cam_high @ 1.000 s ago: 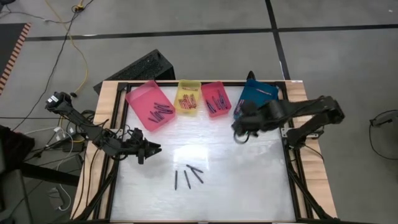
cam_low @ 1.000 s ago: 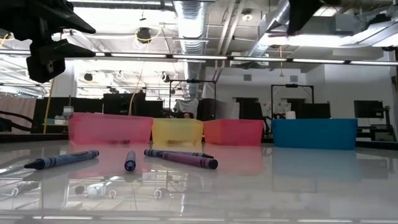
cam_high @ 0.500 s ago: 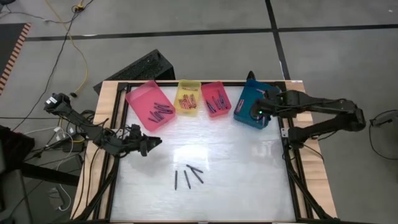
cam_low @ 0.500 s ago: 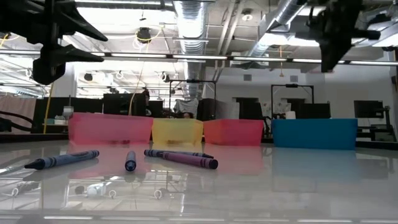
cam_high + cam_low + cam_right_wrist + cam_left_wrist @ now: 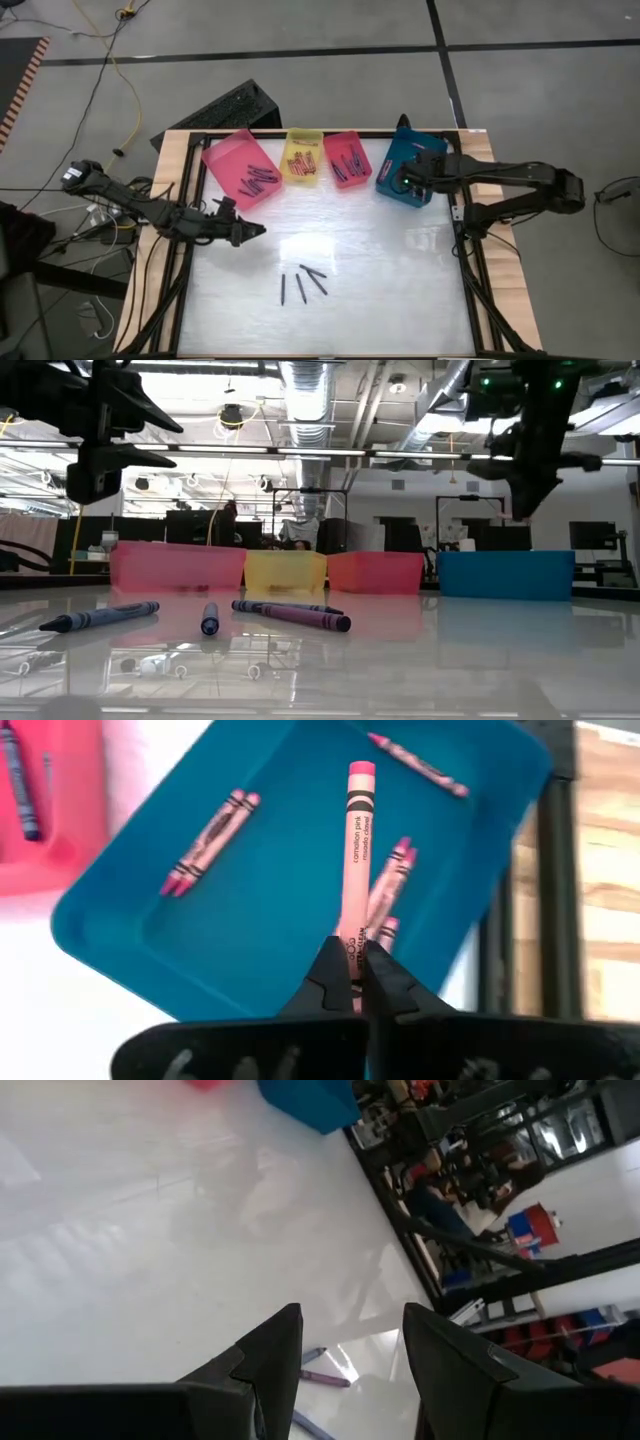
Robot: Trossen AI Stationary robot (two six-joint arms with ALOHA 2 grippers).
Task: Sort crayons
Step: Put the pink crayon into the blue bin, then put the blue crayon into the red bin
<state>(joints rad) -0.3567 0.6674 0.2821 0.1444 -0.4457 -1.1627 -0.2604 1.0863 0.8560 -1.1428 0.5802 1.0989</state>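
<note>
Crayons (image 5: 303,282) mostly sorted: right fingers (image 5: 352,972) pinch a pink crayon (image 5: 357,860) above the blue tray (image 5: 150,915); left fingers (image 5: 345,1342), spread, face four left on the tabletop (image 5: 400,280).

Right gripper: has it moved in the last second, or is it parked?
Yes. In the high view the right gripper went from over the bare table beside the blue tray to above that tray, shut on a pink crayon.

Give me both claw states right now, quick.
Left claw: open, empty, above the table's left side.
Right claw: shut on a pink crayon, over the blue tray.
</note>
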